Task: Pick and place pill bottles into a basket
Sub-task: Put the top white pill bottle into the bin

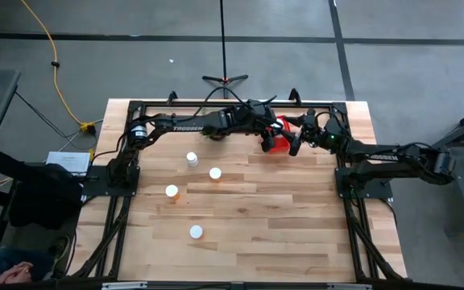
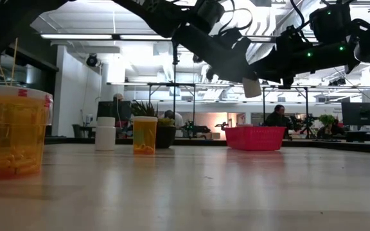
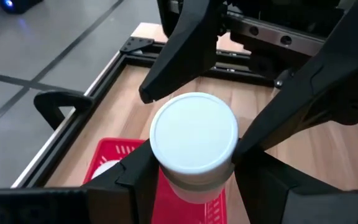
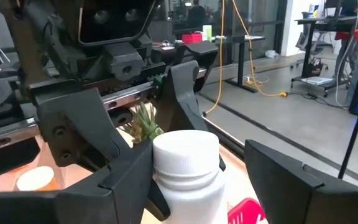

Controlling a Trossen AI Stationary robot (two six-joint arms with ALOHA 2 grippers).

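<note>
From above, both arms reach over the far edge of the table (image 1: 248,242), meeting at the red basket (image 1: 278,145), which sits near the far edge, right of its middle. The left gripper (image 1: 266,135) hangs over the basket's left side and the right gripper (image 1: 295,143) just beside its right side. Four pill bottles stand on the open wood, left of centre: one (image 1: 192,159) farthest back, one (image 1: 215,173) beside it, one (image 1: 171,191) nearer the left edge, and one (image 1: 196,232) toward the near edge.

At table height, the basket (image 2: 255,137) rests on the surface with a white-capped bottle (image 2: 252,87) held in the air above it among the dark arms. A large orange bottle (image 2: 11,131) fills the near left, an orange one (image 2: 144,134) and a white one (image 2: 105,133) stand farther back, and a potted plant (image 2: 162,128) is behind them.

Through the left wrist, the left gripper (image 3: 194,171) pinches a bottle (image 3: 193,140) by its body, cap up, directly over the basket (image 3: 114,158).

Through the right wrist, the right gripper (image 4: 201,180) has its fingers open around a white-capped bottle (image 4: 185,168); a corner of the basket (image 4: 247,211) shows beside it, and a plant (image 4: 143,123) behind.
</note>
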